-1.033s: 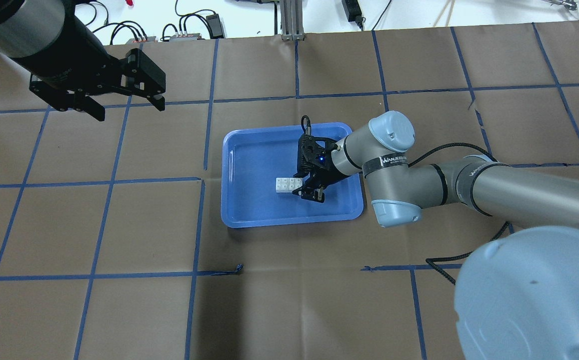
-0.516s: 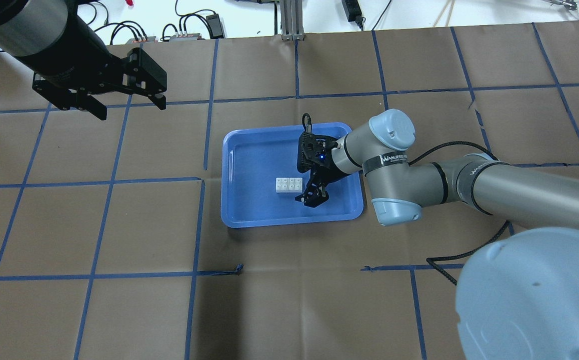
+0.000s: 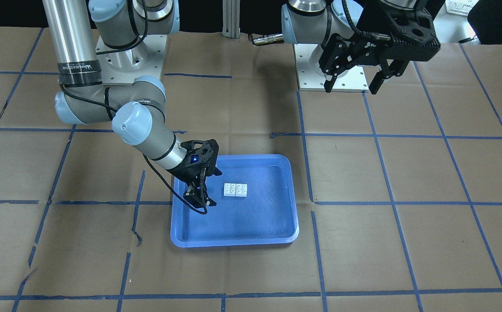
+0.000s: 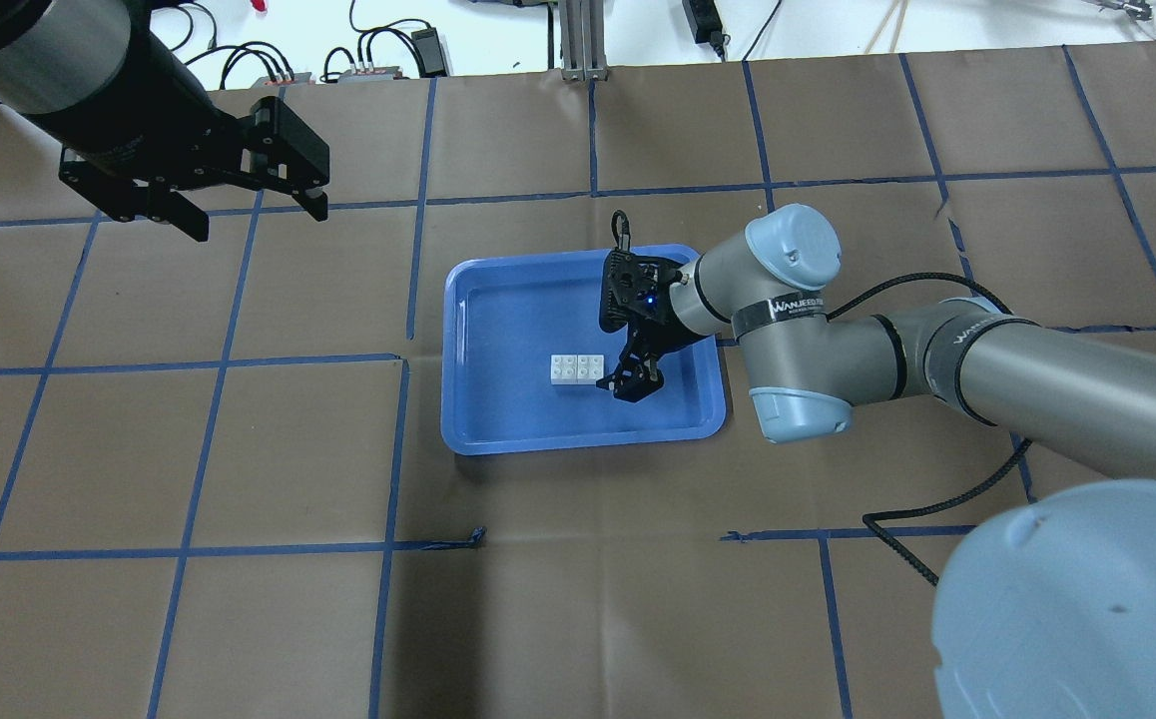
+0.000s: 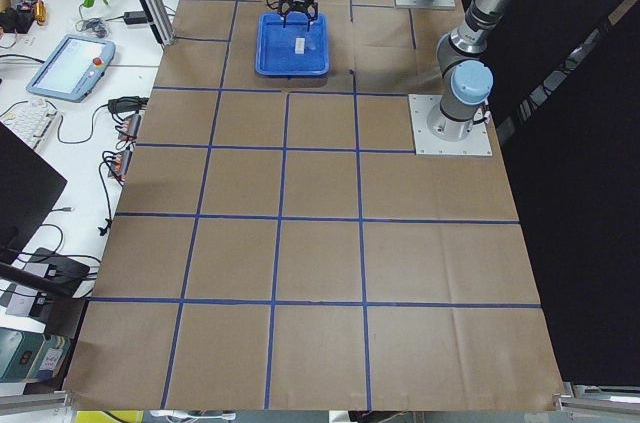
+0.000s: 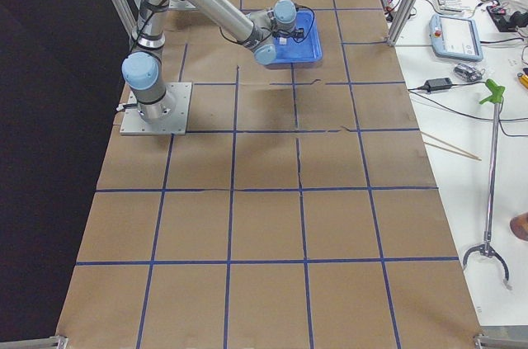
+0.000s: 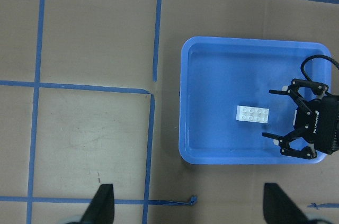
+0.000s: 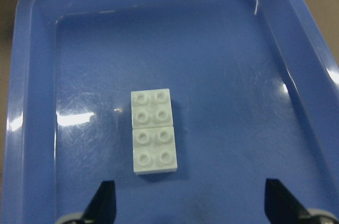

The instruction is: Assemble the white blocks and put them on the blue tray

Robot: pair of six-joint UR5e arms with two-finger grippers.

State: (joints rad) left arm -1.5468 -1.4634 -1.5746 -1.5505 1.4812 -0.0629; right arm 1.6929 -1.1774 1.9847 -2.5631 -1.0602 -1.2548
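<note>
The white blocks point(image 4: 576, 369) lie touching, studs up, in the blue tray point(image 4: 498, 300), long axis left-right. Just right, the right gripper point(image 7: 270, 114) gapes; the left gripper point(image 4: 259, 222) too

Two white blocks point(image 3: 235, 190), joined side by side with studs up, lie on the floor of the blue tray point(image 3: 251, 223) at the centre of the paper-covered desk point(image 3: 407, 173), which is gridded with blue tape. The right gripper point(image 3: 205, 193) hangs over the tray just beside the blocks, jaws apart and empty. The left gripper point(image 3: 350, 86) hovers well apart near the arm bases, jaws spread wide.
</note>
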